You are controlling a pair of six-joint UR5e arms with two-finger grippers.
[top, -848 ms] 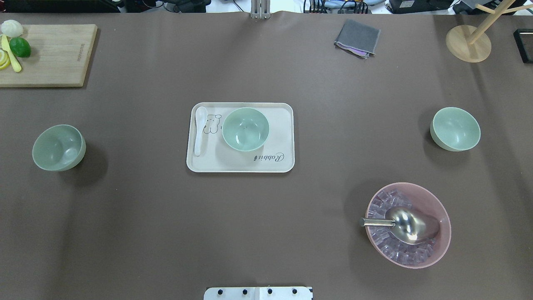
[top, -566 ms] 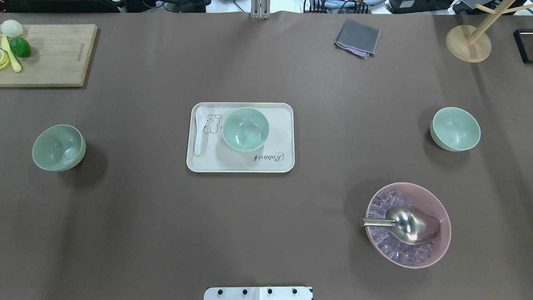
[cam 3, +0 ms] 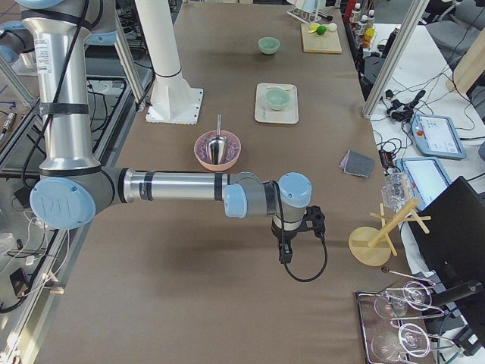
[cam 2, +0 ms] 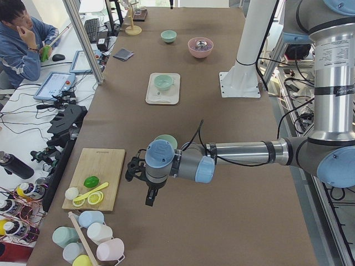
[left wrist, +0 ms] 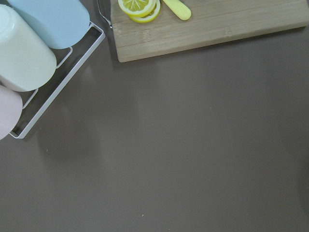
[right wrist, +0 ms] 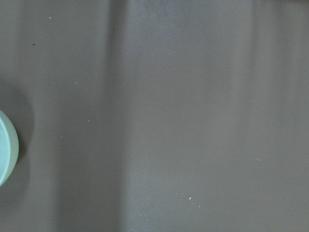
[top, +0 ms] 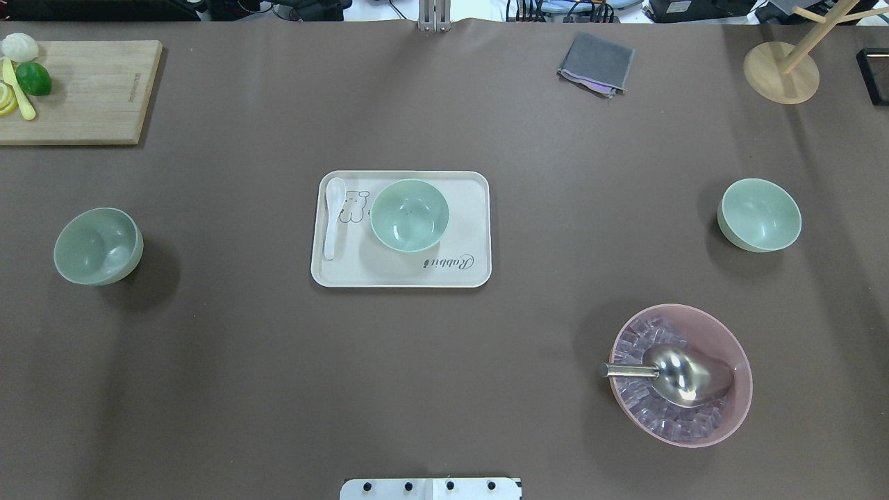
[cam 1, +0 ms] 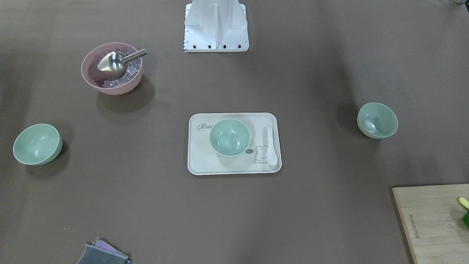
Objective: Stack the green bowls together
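Over the left end of the tabletop (top: 444,389), the left hand (cam 2: 150,195) hung pointing down, near the wooden board (cam 2: 100,172). It looked small and dark in the side view, so I could not tell if it was open or closed. Its own camera saw only brown tabletop, a corner of the board with lemon slices (left wrist: 139,7), and some cups (left wrist: 24,53) in a wire rack. The left green bowl (top: 98,246) sat just behind that arm. In the side view the arm hid most of it.

The right hand (cam 3: 283,254) hung pointing down over the other end. I could not tell its grip either. Its camera caught only a thin edge of the right green bowl (right wrist: 7,150), cut off at the side of the picture.

All three bowls were small, round, pale green, smooth and plain. They stood right way up and well apart from each other. The middle green bowl (top: 409,214) stood on a cream tray (top: 476,201), with a white spoon (top: 333,217) lying beside it, and it had tiny dark specks inside. The right green bowl stood alone on the tabletop, near a bigger pink bowl (top: 729,340) that held clear cubes and a metal scoop (top: 684,375). Both hands lay outside the views from above and from the front.
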